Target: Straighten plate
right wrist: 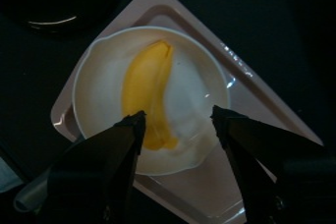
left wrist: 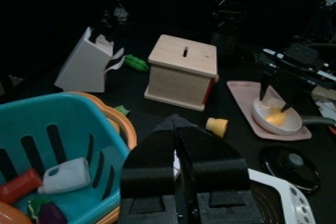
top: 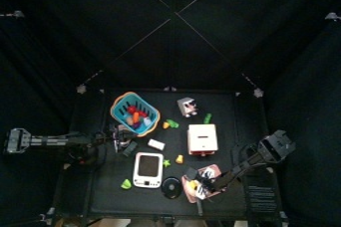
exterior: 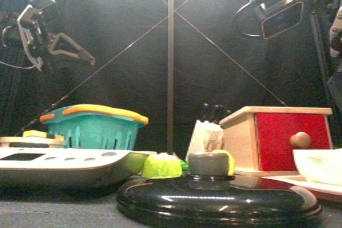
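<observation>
**A:** Where's the plate now?

**B:** Front right part of the surface, just beside the black lid and the white gadget. From my right wrist camera I look straight down on it: pink, sitting skewed, with a white frying pan on top and a banana lying in that pan.

**A:** And your right tool?

**B:** Jaws spread wide, empty, hanging directly above the pan. They straddle the near part of it without touching anything I can make out.

**A:** The left tool?

**B:** Parked over by the teal basket, doing nothing. Its jaws are nearly together.

**A:** So which step are you on?

**B:** The approach, I'd say. Nothing is gripped yet, and the plate has not been squared up.

**A:** What does the next move need?

**B:** I'd have to come down onto the plate's rim or a corner, not the pan, then turn it gently. Catch the pan instead and it may slide or tip the banana out.
</observation>
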Action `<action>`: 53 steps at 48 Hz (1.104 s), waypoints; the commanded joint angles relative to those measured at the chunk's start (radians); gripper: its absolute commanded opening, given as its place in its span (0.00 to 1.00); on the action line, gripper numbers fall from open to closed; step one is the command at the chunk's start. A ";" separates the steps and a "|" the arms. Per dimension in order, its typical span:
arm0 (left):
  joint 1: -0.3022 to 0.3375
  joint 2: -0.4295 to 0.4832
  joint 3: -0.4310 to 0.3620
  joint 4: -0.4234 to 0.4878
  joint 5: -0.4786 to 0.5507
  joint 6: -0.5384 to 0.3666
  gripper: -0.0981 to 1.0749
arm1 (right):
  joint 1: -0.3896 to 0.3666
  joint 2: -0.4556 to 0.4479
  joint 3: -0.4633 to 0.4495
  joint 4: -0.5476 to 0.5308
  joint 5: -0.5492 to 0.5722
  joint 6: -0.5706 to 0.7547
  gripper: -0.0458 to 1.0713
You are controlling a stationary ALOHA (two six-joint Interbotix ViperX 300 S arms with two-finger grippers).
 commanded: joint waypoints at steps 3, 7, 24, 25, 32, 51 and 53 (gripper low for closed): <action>-0.002 0.002 -0.014 0.002 -0.005 0.000 0.35 | -0.021 -0.118 0.011 -0.015 0.015 0.005 0.84; 0.000 0.002 -0.014 0.002 -0.005 0.000 0.35 | -0.034 -0.156 0.034 -0.015 0.037 0.026 0.84; 0.000 0.002 -0.012 0.002 -0.005 0.000 0.35 | -0.048 -0.336 0.278 0.029 0.064 0.219 0.82; -0.002 0.002 -0.011 0.002 -0.005 0.000 0.35 | -0.048 -0.339 0.290 0.029 0.064 0.230 0.82; -0.002 0.003 -0.011 0.002 -0.005 0.000 0.35 | -0.055 -0.341 0.354 0.021 0.028 0.259 0.82; 0.002 0.005 -0.011 0.002 -0.005 0.000 0.35 | -0.071 -0.293 0.408 0.055 -0.025 0.264 0.82; 0.002 0.005 -0.011 0.002 -0.005 0.000 0.35 | -0.071 -0.281 0.410 0.054 -0.043 0.264 0.82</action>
